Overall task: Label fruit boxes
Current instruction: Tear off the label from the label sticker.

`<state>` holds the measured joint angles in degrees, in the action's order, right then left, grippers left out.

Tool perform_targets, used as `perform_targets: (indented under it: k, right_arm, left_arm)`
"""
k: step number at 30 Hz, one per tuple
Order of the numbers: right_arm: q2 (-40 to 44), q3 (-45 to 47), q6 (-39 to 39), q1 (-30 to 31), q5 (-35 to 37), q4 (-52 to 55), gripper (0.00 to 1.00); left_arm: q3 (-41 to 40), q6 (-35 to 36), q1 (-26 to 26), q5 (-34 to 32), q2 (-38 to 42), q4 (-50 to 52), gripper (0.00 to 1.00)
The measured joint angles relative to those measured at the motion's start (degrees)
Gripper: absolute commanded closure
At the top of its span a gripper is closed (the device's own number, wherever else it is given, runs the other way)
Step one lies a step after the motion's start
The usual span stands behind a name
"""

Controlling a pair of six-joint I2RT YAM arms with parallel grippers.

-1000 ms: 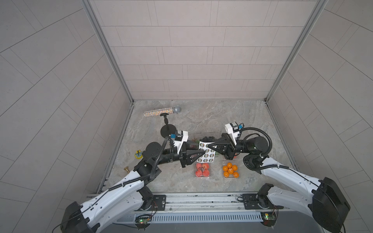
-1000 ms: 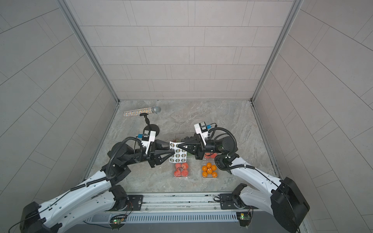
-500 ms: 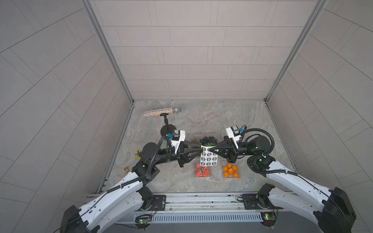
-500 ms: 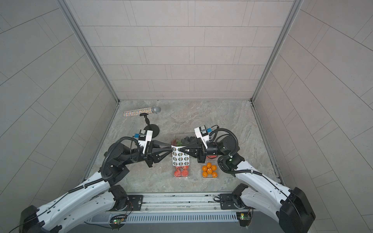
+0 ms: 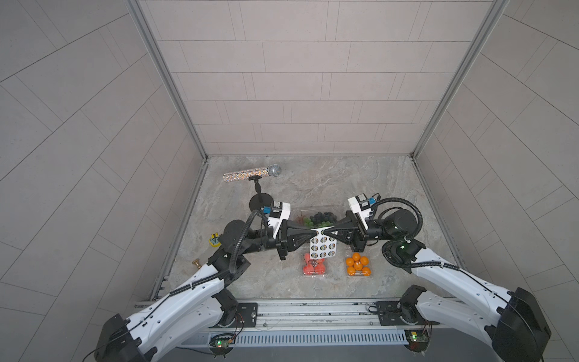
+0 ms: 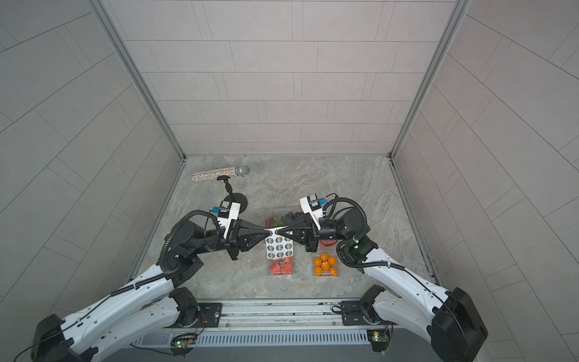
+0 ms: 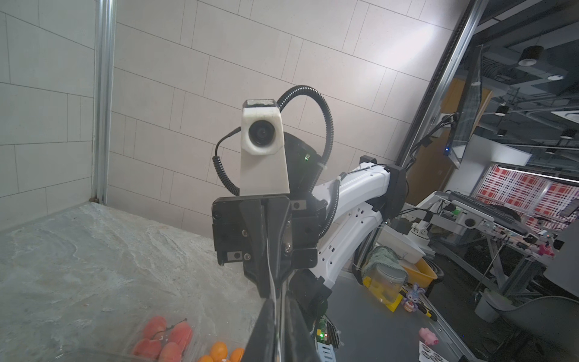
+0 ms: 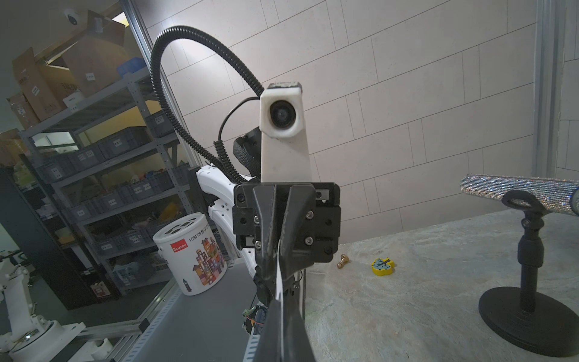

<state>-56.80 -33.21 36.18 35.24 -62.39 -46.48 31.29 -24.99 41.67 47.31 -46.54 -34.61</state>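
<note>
I see the large clear grape-and-blueberry box (image 5: 316, 217) lying flat; nearer me than it, the small red-fruit box (image 5: 313, 269) and orange box (image 5: 358, 267) sit apart, side by side.

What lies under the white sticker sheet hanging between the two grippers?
A clear box of red-pink fruit shows below the sticker sheet; the sheet covers that box's far end. Whether anything else lies beneath cannot be seen.

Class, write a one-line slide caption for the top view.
Left gripper and right gripper, tips facing, pinch the sticker sheet by its top edge, hanging it over the red-fruit box.
</note>
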Motion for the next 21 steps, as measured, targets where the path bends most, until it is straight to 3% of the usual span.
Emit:
perform_targets:
  k: [9,13,21]
  right_arm:
    - [-0.33,0.0,-0.02,0.0,0.04,0.0,1.0]
    - [-0.44,0.0,-0.02,0.0,0.04,0.0,1.0]
    - [-0.55,0.0,-0.22,0.0,0.35,-0.02,1.0]
  left_arm:
    - [-0.46,-0.33,-0.42,0.46,-0.37,-0.81,0.91]
    - [-0.46,-0.9,-0.5,0.63,-1.14,-1.29,1.0]
    - [-1.03,-3.26,-1.27,1.86,-2.29,-4.52,1.0]
